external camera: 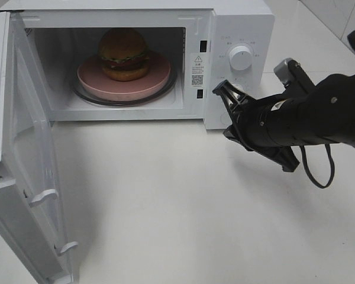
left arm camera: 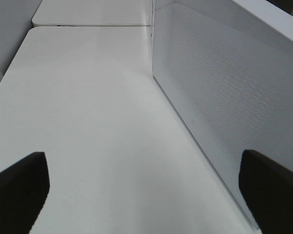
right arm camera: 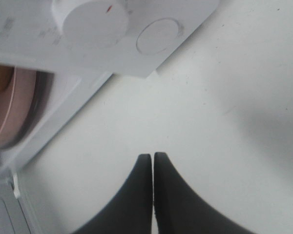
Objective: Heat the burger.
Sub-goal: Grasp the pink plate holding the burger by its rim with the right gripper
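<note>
The burger (external camera: 123, 53) sits on a round pink plate (external camera: 157, 83) on the glass turntable inside the white microwave (external camera: 236, 23). The microwave door (external camera: 29, 177) is swung wide open to the left. My right gripper (external camera: 220, 90) is shut and empty, hovering just in front of the control panel's lower button (right arm camera: 157, 35), below the dial (right arm camera: 90, 19). In the right wrist view its fingertips (right arm camera: 152, 165) touch, and the plate edge (right arm camera: 10, 107) shows inside the cavity. My left gripper (left arm camera: 144, 195) is open and empty beside the door's dotted panel (left arm camera: 224, 87). It is out of the exterior view.
The open door juts out over the table's front left. The white table (external camera: 165, 201) stretches in front of the microwave. A black cable (external camera: 319, 171) loops under my right arm. A second white table (left arm camera: 93, 14) lies beyond in the left wrist view.
</note>
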Robot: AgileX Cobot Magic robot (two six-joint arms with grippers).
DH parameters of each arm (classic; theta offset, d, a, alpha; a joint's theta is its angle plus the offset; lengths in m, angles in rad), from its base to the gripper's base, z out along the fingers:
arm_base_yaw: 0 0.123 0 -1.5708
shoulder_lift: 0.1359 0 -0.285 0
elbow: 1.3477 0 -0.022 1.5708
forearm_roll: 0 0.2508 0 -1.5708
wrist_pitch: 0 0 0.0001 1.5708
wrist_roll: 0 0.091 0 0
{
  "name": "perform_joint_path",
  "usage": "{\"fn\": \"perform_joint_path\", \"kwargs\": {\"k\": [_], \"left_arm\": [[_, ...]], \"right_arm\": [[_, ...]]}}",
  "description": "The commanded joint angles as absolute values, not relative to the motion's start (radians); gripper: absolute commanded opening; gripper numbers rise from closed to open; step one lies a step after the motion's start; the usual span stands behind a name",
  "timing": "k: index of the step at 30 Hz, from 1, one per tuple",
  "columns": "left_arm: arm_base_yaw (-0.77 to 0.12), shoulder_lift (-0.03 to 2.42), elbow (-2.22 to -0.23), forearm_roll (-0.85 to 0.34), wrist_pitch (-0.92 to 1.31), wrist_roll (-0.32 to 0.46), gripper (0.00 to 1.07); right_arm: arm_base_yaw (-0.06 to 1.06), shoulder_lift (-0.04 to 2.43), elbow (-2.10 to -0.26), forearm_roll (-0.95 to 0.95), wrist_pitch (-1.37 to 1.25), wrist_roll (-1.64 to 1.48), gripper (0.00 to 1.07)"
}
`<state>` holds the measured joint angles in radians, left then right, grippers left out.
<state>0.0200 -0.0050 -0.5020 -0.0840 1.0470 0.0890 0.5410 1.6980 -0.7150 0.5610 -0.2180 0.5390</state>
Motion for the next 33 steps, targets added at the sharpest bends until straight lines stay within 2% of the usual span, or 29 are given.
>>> {"fn": "perform_joint_path", "kwargs": {"k": [1, 6, 10, 15, 19, 20, 22, 29, 33], "left_arm": [[0.024, -0.025, -0.499, -0.094, 1.035, 0.087, 1.03], [0.024, -0.025, -0.499, -0.094, 1.035, 0.087, 1.03], [0.024, -0.025, -0.499, -0.094, 1.035, 0.087, 1.03], [0.024, -0.025, -0.499, -0.094, 1.035, 0.087, 1.03], [0.024, -0.025, -0.499, -0.094, 1.035, 0.087, 1.03], [0.024, -0.025, -0.499, -0.094, 1.035, 0.087, 1.03], [0.024, -0.025, -0.499, -0.094, 1.035, 0.087, 1.03], [0.024, -0.025, -0.499, -0.094, 1.035, 0.087, 1.03], [0.024, -0.025, -0.499, -0.094, 1.035, 0.087, 1.03]], "right_arm": [[0.535, 1.626, -0.715, 0.441, -0.050, 0.438, 0.00], [0.535, 1.580, -0.716, 0.359, 0.071, 0.389, 0.00], [0.535, 1.536, -0.773, 0.249, 0.328, 0.277, 0.01], [0.535, 1.526, -0.845, 0.179, 0.519, 0.108, 0.02], [0.535, 1.526, -0.932, 0.171, 0.686, -0.213, 0.04], [0.535, 1.526, -0.932, 0.171, 0.686, -0.213, 0.04], [0.535, 1.526, -0.967, 0.170, 0.747, -0.438, 0.04], [0.535, 1.526, -1.016, 0.159, 0.775, -0.862, 0.05], [0.535, 1.526, -1.041, 0.159, 0.756, -1.233, 0.07]]}}
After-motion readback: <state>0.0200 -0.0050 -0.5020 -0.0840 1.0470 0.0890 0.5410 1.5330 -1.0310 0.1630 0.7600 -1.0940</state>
